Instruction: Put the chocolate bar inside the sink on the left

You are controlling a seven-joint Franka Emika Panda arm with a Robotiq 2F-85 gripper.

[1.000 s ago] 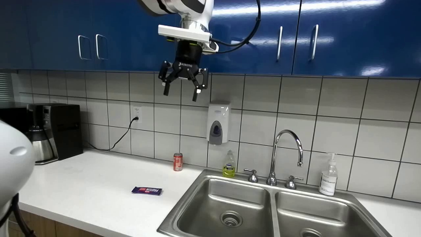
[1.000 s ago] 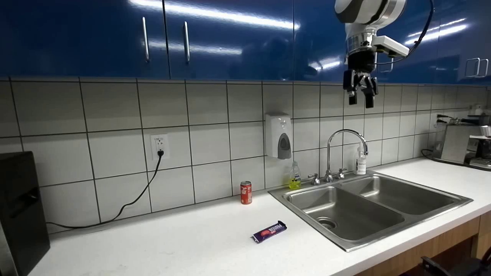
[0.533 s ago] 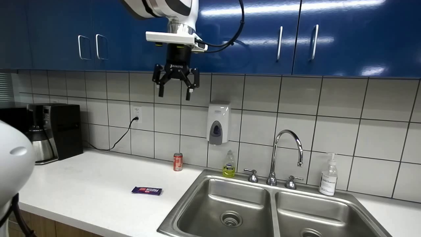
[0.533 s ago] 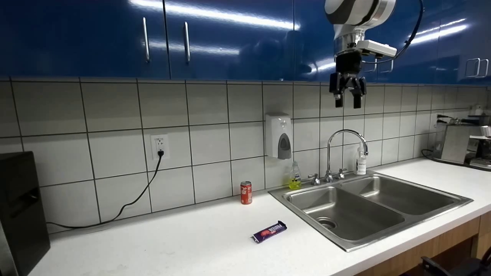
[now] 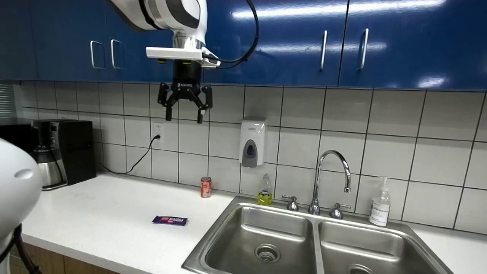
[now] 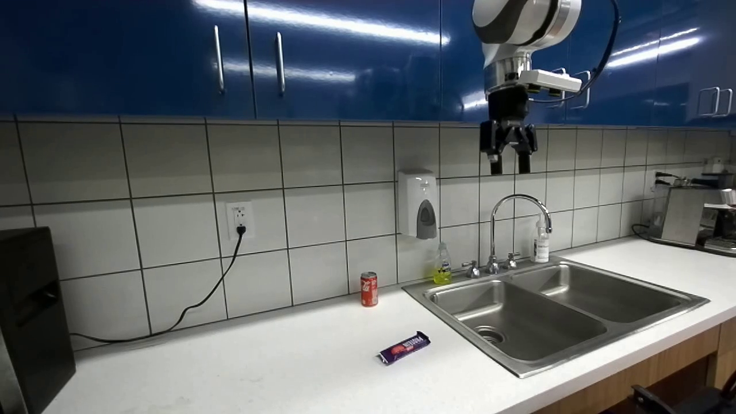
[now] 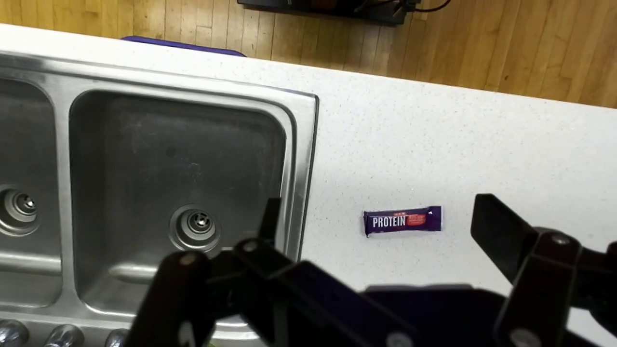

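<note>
The chocolate bar (image 5: 169, 220), dark purple with a red mark and white lettering, lies flat on the white counter left of the double sink. It shows whole in an exterior view (image 6: 404, 347) and in the wrist view, where the bar (image 7: 403, 221) appears between my spread fingers but far below them. The left basin of the sink (image 5: 243, 243) has a round drain and holds nothing that I can see; the wrist view shows this basin (image 7: 178, 149) beside the bar. My gripper (image 5: 184, 120) hangs high above the counter, pointing down, open and holding nothing.
A small red can (image 5: 206, 187) stands behind the bar near the tiled wall. A yellow soap bottle (image 5: 265, 192), the faucet (image 5: 315, 182) and a pump bottle (image 5: 379, 207) line the sink's back edge. Blue cabinets (image 6: 345, 57) hang overhead. A black coffee machine (image 5: 68, 152) stands at the counter's left.
My gripper has travelled left in both exterior views and come down a little, and now hangs straighter. Its fingers have stayed apart. The bar and the other objects have not moved.
</note>
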